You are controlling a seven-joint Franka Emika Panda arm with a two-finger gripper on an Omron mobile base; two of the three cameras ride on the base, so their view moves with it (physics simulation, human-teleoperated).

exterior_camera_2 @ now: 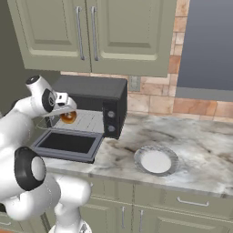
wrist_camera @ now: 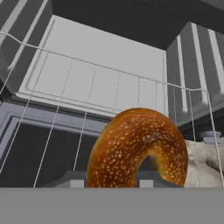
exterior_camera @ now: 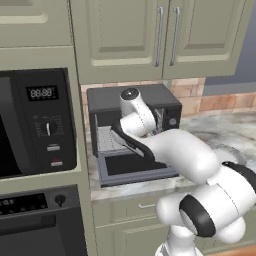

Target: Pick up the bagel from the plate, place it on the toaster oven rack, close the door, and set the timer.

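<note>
Gaping toaster oven [exterior_camera_2: 93, 98], bagel [wrist_camera: 138, 148] over its rack [wrist_camera: 100, 87]; plate [exterior_camera_2: 156, 160] bare.

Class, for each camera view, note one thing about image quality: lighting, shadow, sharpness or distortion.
Left base view: flat, even light, arm blocking the toaster oven. Right base view: soft shadow rings the plate. Hand view: the bagel looms large and sharp, rack wires splay with perspective.

We read one text: the microwave [exterior_camera: 37, 122] display [exterior_camera: 42, 92], at 12 o'clock on its control panel, shows pale digits like "08:88". Marks on the lower oven panel [exterior_camera: 22, 204] are too small to read.
</note>
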